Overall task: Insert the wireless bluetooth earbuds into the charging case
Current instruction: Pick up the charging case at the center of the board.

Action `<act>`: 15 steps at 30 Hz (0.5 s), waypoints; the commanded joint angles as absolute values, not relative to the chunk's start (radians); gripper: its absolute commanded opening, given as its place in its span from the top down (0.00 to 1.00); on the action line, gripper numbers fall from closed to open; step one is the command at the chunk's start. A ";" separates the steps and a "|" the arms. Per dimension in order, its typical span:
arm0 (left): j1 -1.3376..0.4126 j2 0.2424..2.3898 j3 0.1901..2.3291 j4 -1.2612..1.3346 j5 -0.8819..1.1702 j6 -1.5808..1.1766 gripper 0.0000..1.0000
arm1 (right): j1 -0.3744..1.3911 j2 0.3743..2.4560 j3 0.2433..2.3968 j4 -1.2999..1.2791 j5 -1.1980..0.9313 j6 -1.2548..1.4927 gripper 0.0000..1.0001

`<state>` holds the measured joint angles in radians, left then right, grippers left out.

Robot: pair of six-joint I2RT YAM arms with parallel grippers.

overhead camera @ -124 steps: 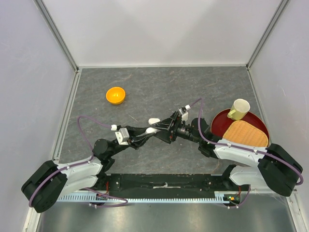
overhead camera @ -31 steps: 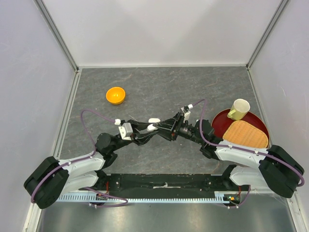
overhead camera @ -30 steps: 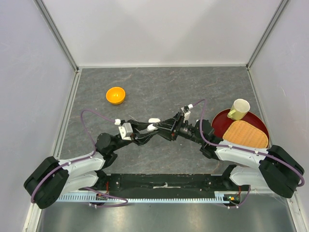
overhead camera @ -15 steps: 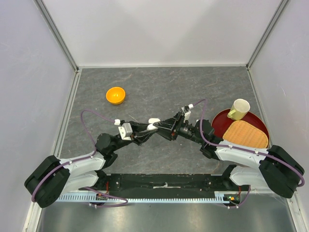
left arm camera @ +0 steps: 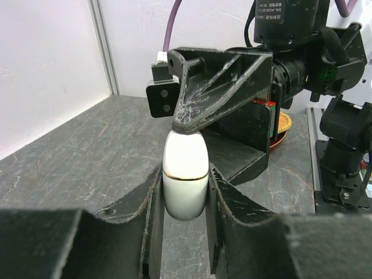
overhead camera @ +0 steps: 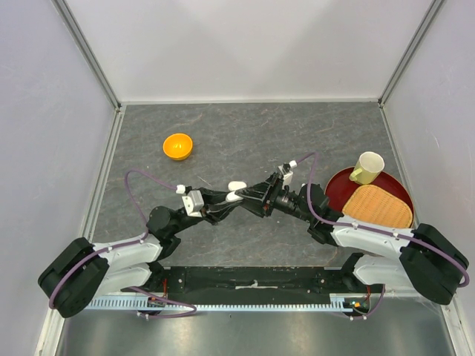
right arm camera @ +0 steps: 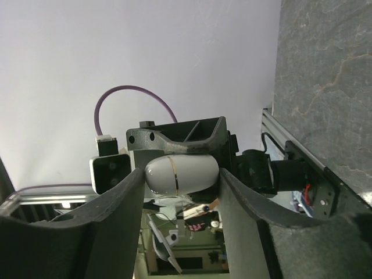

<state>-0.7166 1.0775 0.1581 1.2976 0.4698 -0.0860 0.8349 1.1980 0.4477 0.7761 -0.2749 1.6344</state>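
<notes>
Centrally, note the grey stone-patterned table [overhead camera: 312, 133], walled by pale panels. The two black-and-white arms reach in from the near edge, and their tips meet just near of mid-table.

On your right, a dark red round plate [overhead camera: 335, 178] sits by the table's right edge. It carries a tan woven mat [overhead camera: 380, 205] on its near part and a pale yellow cup [overhead camera: 367, 167] on its far part. An orange bowl [overhead camera: 177, 146] stands well apart on the far left.

Check the left gripper [left arm camera: 185, 181]: its jaws are drawn nearly together, pressing both sides of a glossy white egg-shaped charging case [left arm camera: 186, 154] with a thin seam line. Check the right gripper [right arm camera: 181, 177]: its jaws stand about half apart and bear on the opposite end of the same case, which fills the gap between them. The case is therefore clamped from both sides, between the two arms. Its lid is closed, so its contents are hidden from you.

A second small white case [overhead camera: 237, 185] lies on the table just beyond the held one.
</notes>
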 commanded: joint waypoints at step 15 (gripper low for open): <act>-0.718 0.999 0.190 1.264 0.322 -0.172 0.98 | 0.834 0.934 0.762 -0.078 0.031 0.944 0.08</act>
<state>-0.7208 1.0309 0.1356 1.2835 0.3561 -0.1181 0.8352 0.9409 0.6834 0.1761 -0.0650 1.1622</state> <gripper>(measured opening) 0.355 0.917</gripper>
